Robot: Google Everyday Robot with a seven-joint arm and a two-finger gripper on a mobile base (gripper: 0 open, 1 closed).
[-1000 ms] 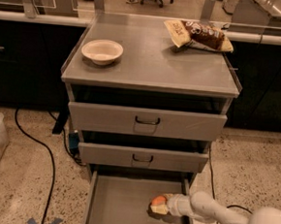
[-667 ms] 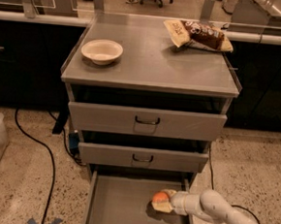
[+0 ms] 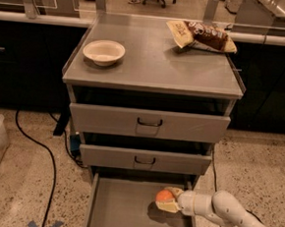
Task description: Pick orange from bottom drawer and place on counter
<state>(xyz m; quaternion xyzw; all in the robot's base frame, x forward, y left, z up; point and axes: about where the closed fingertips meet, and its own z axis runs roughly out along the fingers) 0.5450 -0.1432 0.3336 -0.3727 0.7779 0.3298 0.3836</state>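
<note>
Camera view, facing the cabinet: reaching in from the right, the gripper pinches the orange over the right side of the pulled-out bottom drawer, close to its right wall, with a shadow beneath. Open floor lies to the left. The fruit is small, round and smooth. On the worktop, a bowl sits left and a snack bag back right, with bare metal between.

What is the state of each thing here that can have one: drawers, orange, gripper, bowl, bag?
bottom drawer: pulled open.
orange: held between the fingers, above the bottom drawer.
gripper: at the bottom drawer's right side, shut on the orange.
upper drawers: both seem pulled out slightly.
white bowl: upright on the counter, empty.
snack bag: lying at the counter's back right.
</note>
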